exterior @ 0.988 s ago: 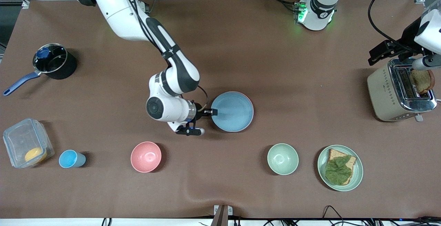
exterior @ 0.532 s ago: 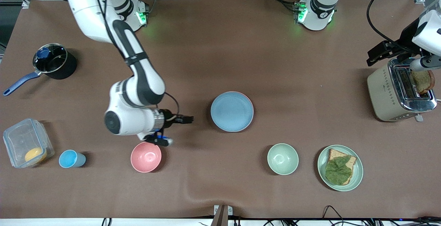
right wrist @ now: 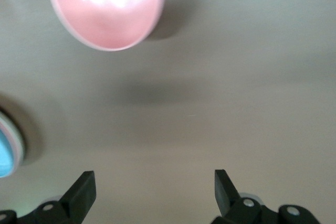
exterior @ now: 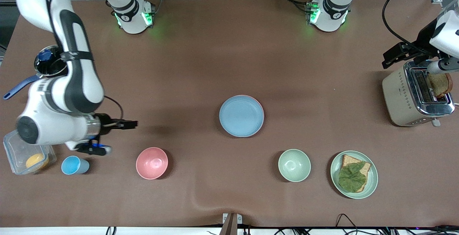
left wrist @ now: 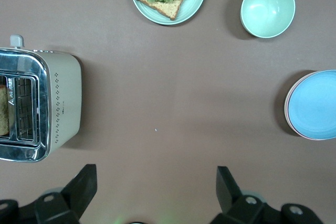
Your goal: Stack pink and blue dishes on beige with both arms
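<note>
Front view: your right gripper [exterior: 132, 124], jaws spread, has backed away from flat round light-blue plate [exterior: 241, 115] topping mid-desk stack; left gripper [left wrist: 157, 192] jaws spread; stacking looks finished.

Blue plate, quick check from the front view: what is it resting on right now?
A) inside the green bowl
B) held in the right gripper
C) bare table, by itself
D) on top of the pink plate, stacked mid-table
D: the blue plate lies mid-table with the pink plate's rim showing under its edge; the right gripper is open over bare table near the pink bowl, holding nothing.
</note>
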